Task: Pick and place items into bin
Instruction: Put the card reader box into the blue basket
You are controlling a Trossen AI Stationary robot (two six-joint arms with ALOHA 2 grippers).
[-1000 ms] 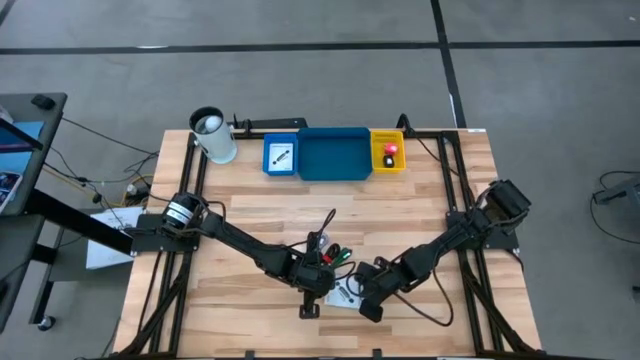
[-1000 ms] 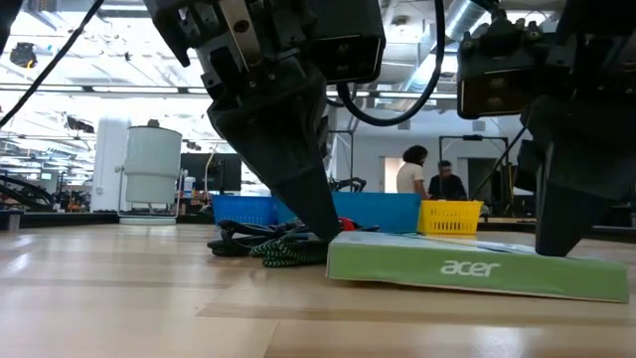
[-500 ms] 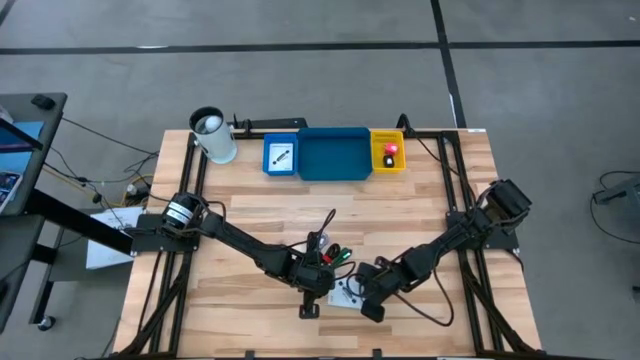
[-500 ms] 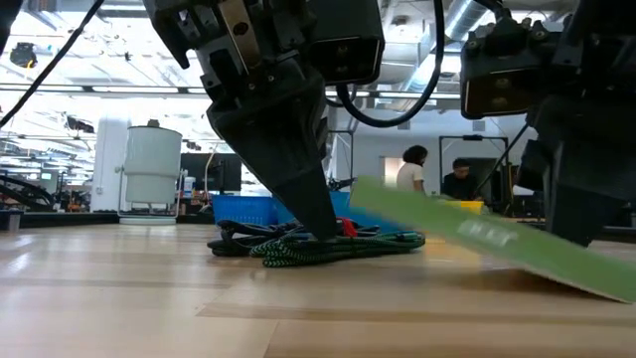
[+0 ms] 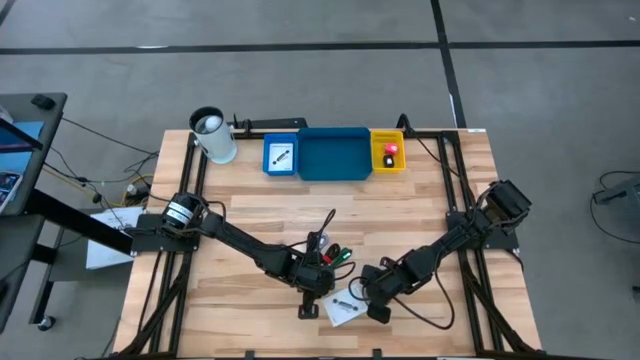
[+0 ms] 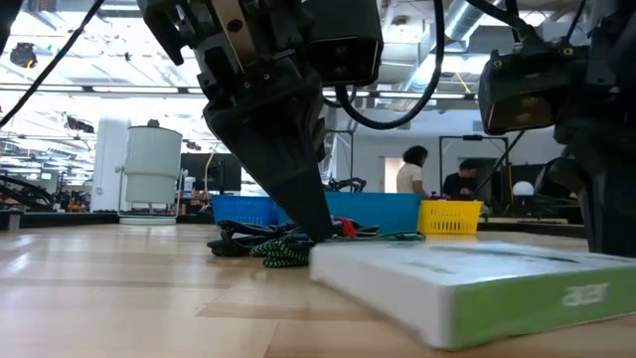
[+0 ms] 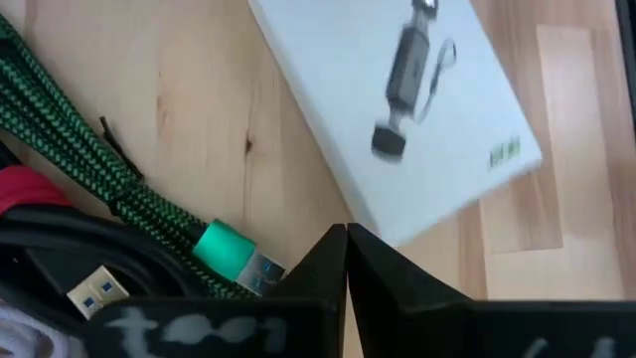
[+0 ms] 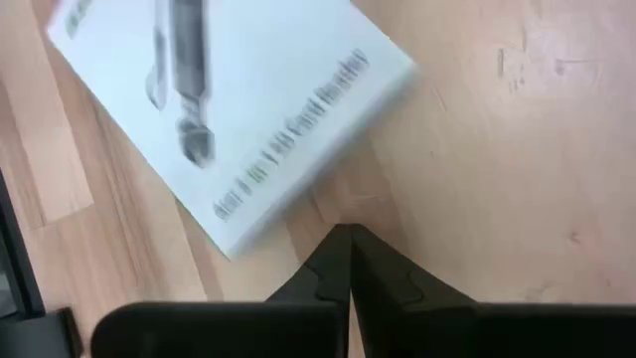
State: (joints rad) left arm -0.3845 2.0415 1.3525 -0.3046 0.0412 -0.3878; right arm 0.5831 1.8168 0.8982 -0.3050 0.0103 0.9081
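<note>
Lying flat near the table's (image 5: 250,210) six-o'clock edge, your white packet (image 5: 341,307) sits between both grippers — left (image 5: 310,300), right (image 5: 378,312) — fingers pressed together, empty.

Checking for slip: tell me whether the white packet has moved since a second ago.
Yes. In the high view, the white packet slid toward the table's near edge, away from the cable bundle.
</note>
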